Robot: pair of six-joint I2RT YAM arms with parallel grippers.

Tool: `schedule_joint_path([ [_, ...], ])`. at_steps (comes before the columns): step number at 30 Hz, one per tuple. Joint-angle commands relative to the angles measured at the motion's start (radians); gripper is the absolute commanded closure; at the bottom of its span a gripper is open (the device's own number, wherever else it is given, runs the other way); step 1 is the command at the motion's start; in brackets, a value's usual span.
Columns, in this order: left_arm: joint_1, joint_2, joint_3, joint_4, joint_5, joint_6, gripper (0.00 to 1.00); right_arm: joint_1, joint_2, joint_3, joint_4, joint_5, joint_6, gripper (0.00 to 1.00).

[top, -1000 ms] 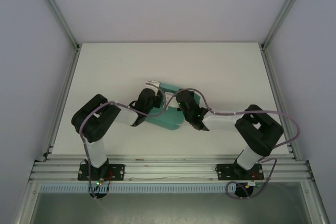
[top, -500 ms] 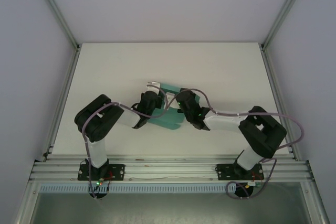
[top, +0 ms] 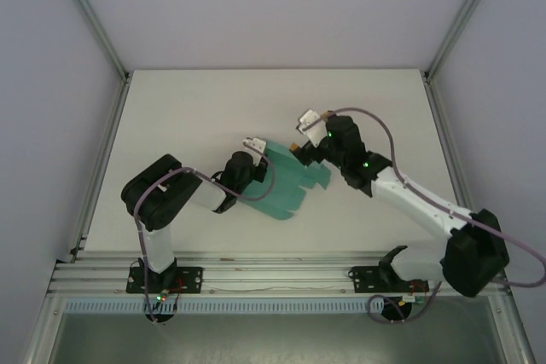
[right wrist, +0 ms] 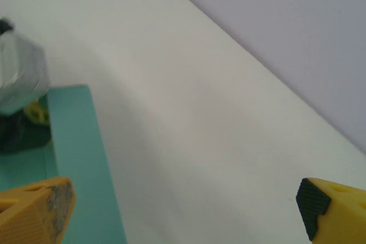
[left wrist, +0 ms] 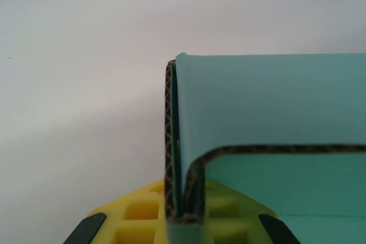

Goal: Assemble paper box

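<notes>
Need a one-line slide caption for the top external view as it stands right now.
Top view: left gripper shut on the teal paper box, right gripper open beside the box's far edge.

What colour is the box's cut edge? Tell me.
The box edge is brown, zigzag-corrugated; left wrist view shows it best.

Left wrist: paper box cut off at right and bottom, left gripper fingers cropped at bottom. Right wrist: right gripper fingertips clipped at bottom, box cropped at left.
</notes>
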Motion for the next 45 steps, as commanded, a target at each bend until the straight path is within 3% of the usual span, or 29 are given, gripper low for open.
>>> schedule_joint_path([
  [1,-0.003,0.028,-0.023,0.010,0.050,0.031,1.00,-0.028,0.127,0.115,-0.132,-0.070,0.157,0.00],
  [12,-0.003,0.035,-0.021,0.005,0.046,0.011,1.00,-0.028,0.425,0.291,-0.171,-0.102,0.182,0.00],
  [16,-0.003,0.019,-0.030,0.002,0.037,-0.002,0.79,-0.029,0.449,0.280,-0.166,-0.115,0.177,0.00],
  [20,-0.003,-0.011,-0.037,-0.022,-0.004,-0.007,0.70,-0.029,0.441,0.246,-0.152,-0.136,0.162,0.00],
  [25,0.006,-0.053,-0.054,-0.013,-0.048,-0.045,0.63,-0.027,0.439,0.235,-0.158,-0.134,0.161,0.00],
  [31,0.050,-0.122,-0.075,-0.023,0.037,-0.076,0.61,-0.026,0.446,0.238,-0.167,-0.128,0.159,0.00],
  [37,0.076,-0.063,-0.032,-0.041,0.069,-0.057,0.77,-0.026,0.459,0.254,-0.175,-0.141,0.161,0.00],
  [40,0.075,-0.021,0.007,-0.064,0.086,-0.038,1.00,-0.026,0.473,0.266,-0.194,-0.149,0.159,0.00],
  [43,0.067,0.013,0.047,-0.096,0.033,-0.036,1.00,-0.024,0.480,0.272,-0.202,-0.144,0.173,0.00],
  [45,0.052,0.027,0.056,-0.091,-0.068,-0.032,1.00,-0.022,0.470,0.275,-0.203,-0.131,0.214,0.00],
])
